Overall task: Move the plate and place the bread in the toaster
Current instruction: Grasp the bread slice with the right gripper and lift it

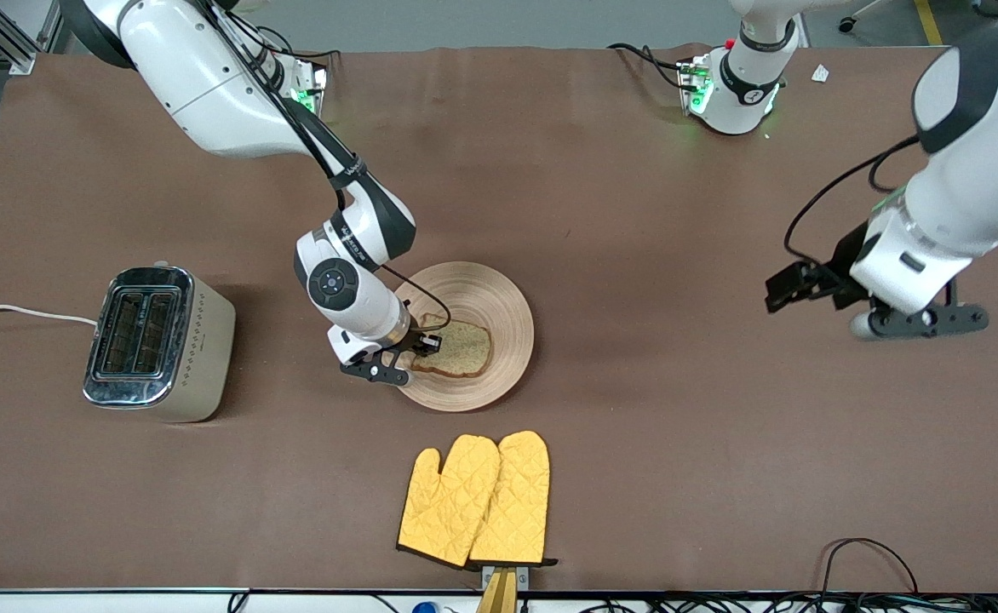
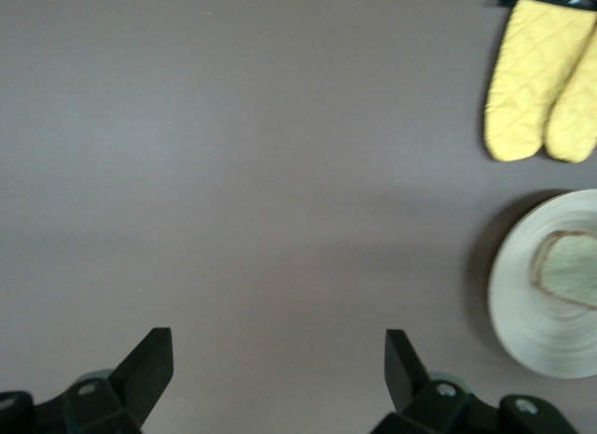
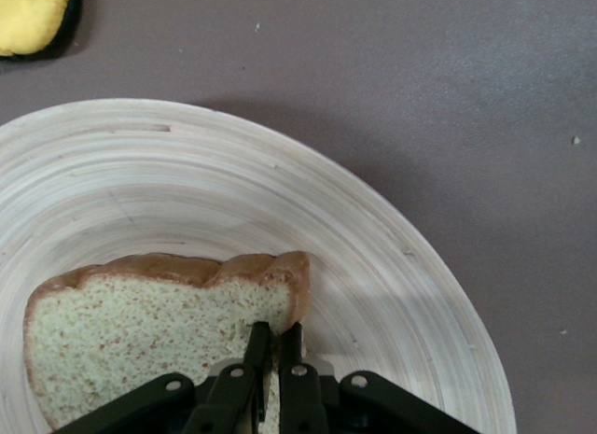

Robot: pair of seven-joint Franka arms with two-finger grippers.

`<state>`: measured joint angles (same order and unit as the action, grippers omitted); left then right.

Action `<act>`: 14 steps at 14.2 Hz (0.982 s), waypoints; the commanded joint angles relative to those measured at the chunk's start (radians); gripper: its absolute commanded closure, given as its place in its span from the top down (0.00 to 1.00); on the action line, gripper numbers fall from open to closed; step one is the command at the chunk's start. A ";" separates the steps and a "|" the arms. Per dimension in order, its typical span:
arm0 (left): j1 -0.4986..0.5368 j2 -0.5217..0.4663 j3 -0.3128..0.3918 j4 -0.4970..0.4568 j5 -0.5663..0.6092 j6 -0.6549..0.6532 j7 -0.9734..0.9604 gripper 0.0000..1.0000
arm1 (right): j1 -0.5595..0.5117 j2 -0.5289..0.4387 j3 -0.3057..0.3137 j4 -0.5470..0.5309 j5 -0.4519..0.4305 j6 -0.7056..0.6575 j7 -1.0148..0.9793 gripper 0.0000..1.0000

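Black right gripper (image 3: pixel 273 359): its two fingers are pinched nearly together on the edge of the bread, low down on the plate
Bread: the squarish light-brown speckled slice (image 1: pixel 456 347) with a darker crust lies flat on the plate
Plate: the round light-tan wooden plate (image 1: pixel 499 298) with ring grooves sits near the middle of the brown table (image 1: pixel 635 213)
Toaster: the boxy cream two-slot toaster (image 1: pixel 158 342) with a shiny top stands toward the right arm's end, well apart from the plate
Mitts: two yellow quilted oven mitts (image 1: pixel 478 498) lie nearer the front camera than the plate
Left gripper (image 2: pixel 280 364): wide open, holding nothing, moving over bare table toward the left arm's end
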<state>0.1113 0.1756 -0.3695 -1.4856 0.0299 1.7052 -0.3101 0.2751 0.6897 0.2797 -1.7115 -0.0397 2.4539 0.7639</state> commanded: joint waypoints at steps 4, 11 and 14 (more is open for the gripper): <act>-0.122 -0.148 0.123 -0.002 0.076 -0.182 0.038 1.00 | -0.043 -0.149 0.001 0.053 -0.023 -0.267 0.029 0.00; -0.110 -0.186 0.144 0.002 0.065 -0.268 0.100 1.00 | -0.116 -0.233 -0.037 0.370 -0.223 -0.901 -0.274 0.01; -0.110 -0.186 0.144 0.004 0.061 -0.266 0.103 1.00 | -0.126 -0.254 -0.042 0.377 -0.438 -1.033 -0.455 0.01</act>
<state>0.0022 -0.0030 -0.2273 -1.4801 0.0884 1.4490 -0.2258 0.1517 0.4378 0.2357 -1.3413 -0.3645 1.4706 0.4018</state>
